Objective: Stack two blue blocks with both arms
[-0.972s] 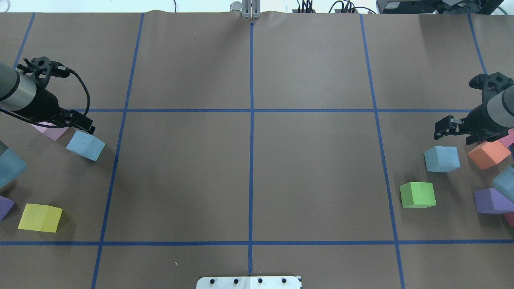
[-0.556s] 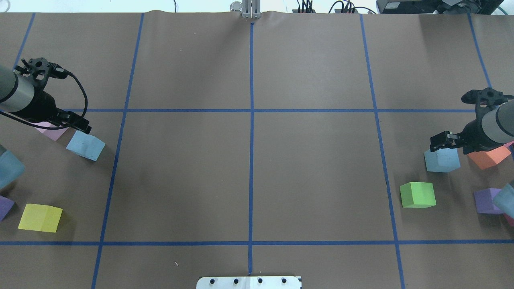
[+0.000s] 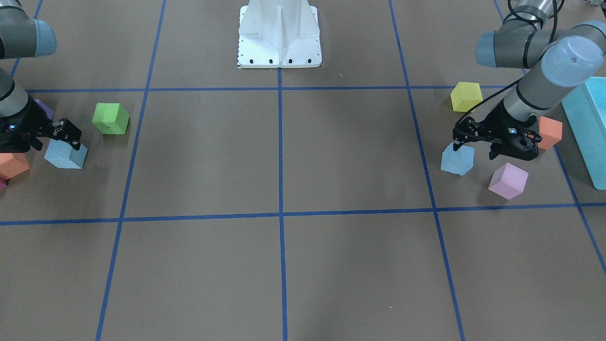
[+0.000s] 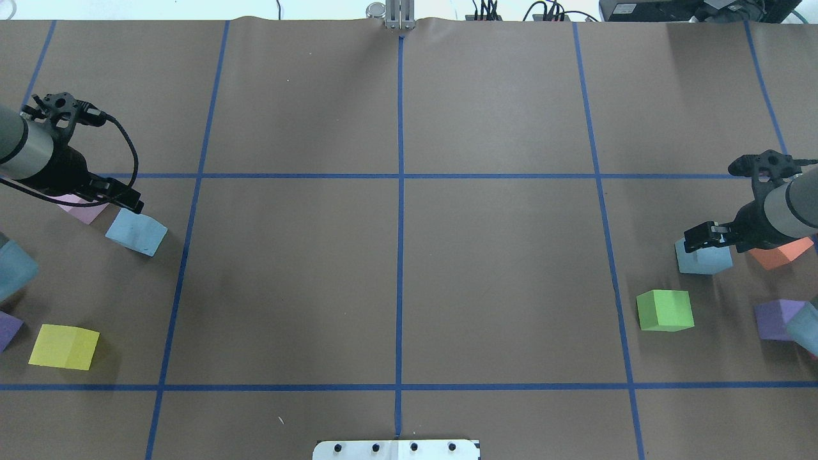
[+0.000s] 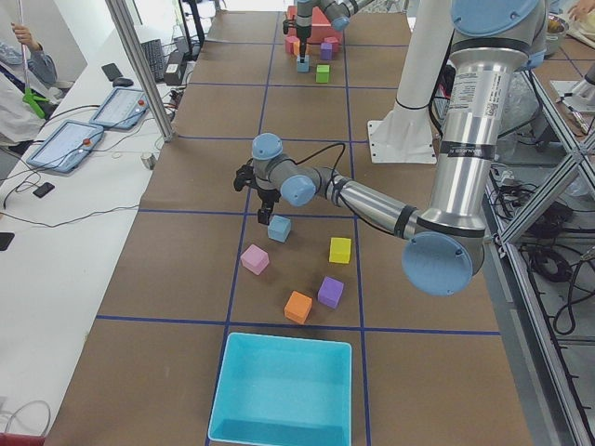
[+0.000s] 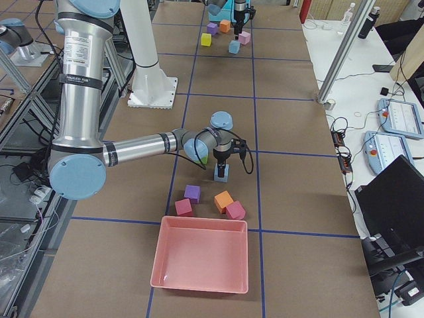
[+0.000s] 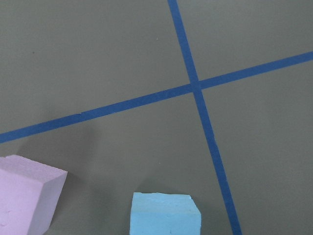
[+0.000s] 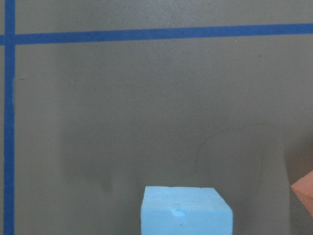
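Note:
One pale blue block (image 4: 136,233) lies at the table's left, also in the front view (image 3: 457,159) and low in the left wrist view (image 7: 165,214). My left gripper (image 4: 121,198) hovers open just behind and above it, not touching. The other blue block (image 4: 703,260) lies at the right, also in the front view (image 3: 66,155) and the right wrist view (image 8: 186,211). My right gripper (image 4: 716,243) is open and low over this block's top, with one fingertip at its far edge.
A pink cube (image 4: 83,209), a yellow cube (image 4: 64,346) and a purple cube (image 4: 7,329) lie by the left block. An orange cube (image 4: 779,254), a green cube (image 4: 664,310) and a purple cube (image 4: 774,319) lie by the right one. A turquoise bin (image 3: 589,128) and a pink bin (image 6: 202,262) stand at the table's ends.
My right gripper has moved toward the robot and down, from behind the right blue block to over its top. My left gripper has shifted slightly left.

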Controlling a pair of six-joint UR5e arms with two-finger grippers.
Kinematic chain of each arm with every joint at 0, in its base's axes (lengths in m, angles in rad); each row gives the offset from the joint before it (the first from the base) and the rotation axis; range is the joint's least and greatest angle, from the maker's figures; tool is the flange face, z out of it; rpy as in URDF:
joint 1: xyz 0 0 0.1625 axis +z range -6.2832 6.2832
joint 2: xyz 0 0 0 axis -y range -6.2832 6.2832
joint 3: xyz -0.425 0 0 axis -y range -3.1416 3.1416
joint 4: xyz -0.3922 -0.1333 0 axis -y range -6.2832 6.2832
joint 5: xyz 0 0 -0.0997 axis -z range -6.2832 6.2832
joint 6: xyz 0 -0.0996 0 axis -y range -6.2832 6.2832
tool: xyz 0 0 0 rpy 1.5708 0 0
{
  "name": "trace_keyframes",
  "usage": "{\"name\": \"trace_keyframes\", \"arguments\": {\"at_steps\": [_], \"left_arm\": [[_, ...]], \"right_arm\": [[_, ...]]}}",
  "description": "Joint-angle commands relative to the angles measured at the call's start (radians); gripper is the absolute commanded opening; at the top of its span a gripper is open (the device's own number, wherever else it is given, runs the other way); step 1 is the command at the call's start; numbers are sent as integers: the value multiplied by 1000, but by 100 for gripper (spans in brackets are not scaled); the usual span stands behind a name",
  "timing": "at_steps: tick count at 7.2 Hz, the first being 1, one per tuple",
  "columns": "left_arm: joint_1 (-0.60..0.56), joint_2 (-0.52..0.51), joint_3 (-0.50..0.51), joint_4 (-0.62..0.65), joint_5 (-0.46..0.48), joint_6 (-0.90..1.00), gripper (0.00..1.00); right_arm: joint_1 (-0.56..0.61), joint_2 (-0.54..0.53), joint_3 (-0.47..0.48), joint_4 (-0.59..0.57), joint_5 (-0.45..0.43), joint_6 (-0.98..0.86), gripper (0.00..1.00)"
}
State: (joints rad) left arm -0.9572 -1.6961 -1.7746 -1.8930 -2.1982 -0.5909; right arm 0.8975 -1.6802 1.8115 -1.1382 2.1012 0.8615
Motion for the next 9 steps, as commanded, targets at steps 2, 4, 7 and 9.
{"name": "trace_keyframes", "arguments": {"at_steps": [2,4,7,9], "left_arm": [[0,10,1,-1,0,2,98],[2,12,1,-1,0,3,98],[17,10,24,-1,28,2,98],[49,9,40,-5,75,0,98]], "right_arm": [[-12,5,-14,1,-1,-1,98],[-12,7,-33,3,-16,-30,97],[-26,8,-35,3,-23,-32,94],[-35,8,-37,3,-33,-32,90]]}}
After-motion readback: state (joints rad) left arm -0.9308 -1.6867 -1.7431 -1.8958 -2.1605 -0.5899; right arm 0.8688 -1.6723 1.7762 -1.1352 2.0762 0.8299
